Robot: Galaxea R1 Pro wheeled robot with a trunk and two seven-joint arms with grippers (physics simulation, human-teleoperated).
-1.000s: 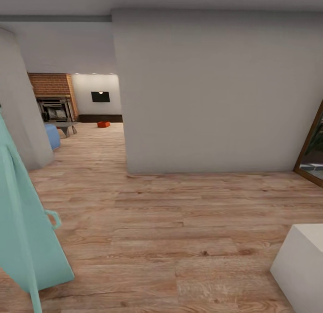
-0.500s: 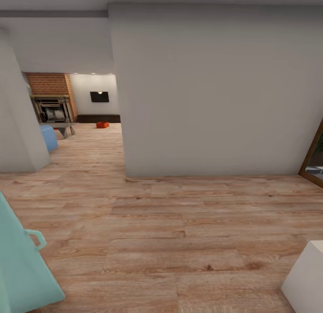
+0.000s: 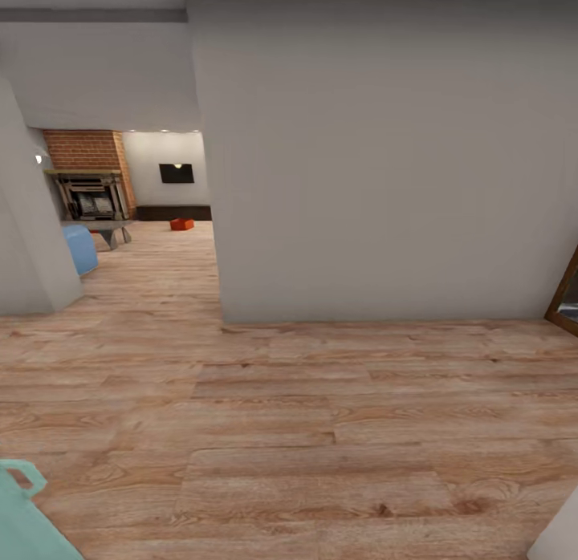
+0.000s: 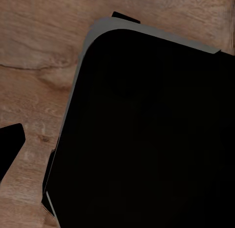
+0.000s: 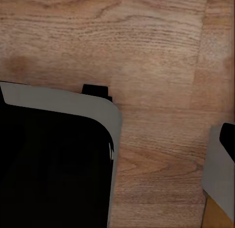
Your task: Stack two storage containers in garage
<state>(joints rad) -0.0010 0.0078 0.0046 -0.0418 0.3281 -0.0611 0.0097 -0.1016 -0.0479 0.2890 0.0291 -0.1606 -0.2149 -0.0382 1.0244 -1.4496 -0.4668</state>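
Left wrist view: large matte black body panel, rounded corner, thin light grey rim along edge. Small black tab projecting at upper edge. Separate black wedge-shaped piece at frame edge; identity unclear.

Right wrist view: same black panel with grey rounded border, small black tab on top edge. Second grey-edged black part at opposite frame edge, tan patch beneath.

No cables, screws, markings legible.

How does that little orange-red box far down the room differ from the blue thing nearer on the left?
The storage container is orange-red, boxy and stands farther off near the dark low cabinet; the blue sofa is rounded, looks bigger, and is partly hidden by the wall corner. Both rest on the wood plank floor.
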